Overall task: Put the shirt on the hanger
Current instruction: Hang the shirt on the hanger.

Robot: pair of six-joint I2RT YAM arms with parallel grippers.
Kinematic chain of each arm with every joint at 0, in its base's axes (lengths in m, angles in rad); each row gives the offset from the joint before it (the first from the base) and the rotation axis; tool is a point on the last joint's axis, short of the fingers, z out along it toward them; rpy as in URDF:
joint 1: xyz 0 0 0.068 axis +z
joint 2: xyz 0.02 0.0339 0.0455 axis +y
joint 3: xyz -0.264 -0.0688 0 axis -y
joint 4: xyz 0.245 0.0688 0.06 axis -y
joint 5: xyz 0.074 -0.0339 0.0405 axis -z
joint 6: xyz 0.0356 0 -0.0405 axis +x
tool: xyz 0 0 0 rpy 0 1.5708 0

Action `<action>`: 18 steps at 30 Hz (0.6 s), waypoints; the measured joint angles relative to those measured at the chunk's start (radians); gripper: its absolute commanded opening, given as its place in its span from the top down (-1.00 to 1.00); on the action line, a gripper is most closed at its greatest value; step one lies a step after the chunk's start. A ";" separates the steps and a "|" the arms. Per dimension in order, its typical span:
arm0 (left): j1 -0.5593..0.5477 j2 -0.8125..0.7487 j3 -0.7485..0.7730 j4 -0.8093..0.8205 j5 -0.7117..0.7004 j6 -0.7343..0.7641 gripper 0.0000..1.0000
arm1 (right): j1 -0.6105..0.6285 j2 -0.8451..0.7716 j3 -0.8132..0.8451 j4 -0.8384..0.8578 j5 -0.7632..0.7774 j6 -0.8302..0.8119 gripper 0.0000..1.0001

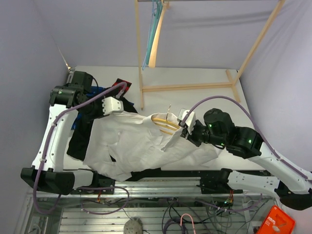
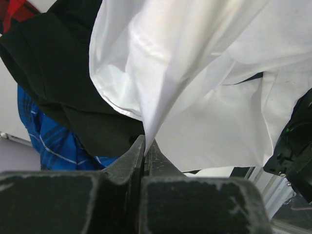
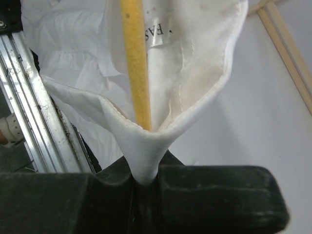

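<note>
From above, the shirt [image 1: 141,141] lies limp and white, spread between my two grippers. My left gripper [image 1: 113,105] is at its far shoulder edge. My right gripper [image 1: 184,127] is at the collar, where the yellow hanger [image 1: 163,124] shows in the neck opening, its hook just beyond my right fingertips.

At my left wrist, the jaws are pressed together on a thin fold of the white cloth, which fans up and away from the tips. A black garment [image 2: 53,63] and a blue plaid shirt [image 2: 44,141] lie to the left of the tips, and neither looks caught in the pinch.

At my right wrist, the jaws are clamped on the collar's edge, bunched narrow at the tips. The hanger's bar rises inside the collar just above them.

I judge the fabric light, soft and quick to sag or slide. The doubled collar and seams should give the surest bite. The hanger looks stiff and unheld, so it may slip.
</note>
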State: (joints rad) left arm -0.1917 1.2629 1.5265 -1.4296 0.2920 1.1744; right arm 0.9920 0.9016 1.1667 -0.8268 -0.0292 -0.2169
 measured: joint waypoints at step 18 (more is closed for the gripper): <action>0.302 0.040 0.209 -0.072 0.278 0.085 -0.99 | -0.001 -0.024 -0.024 0.039 -0.018 -0.030 1.00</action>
State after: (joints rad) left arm 0.1101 1.3025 1.7351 -1.5017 0.5705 1.2591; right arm 0.9913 0.8780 1.1423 -0.7883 -0.0475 -0.2470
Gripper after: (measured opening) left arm 0.992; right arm 0.057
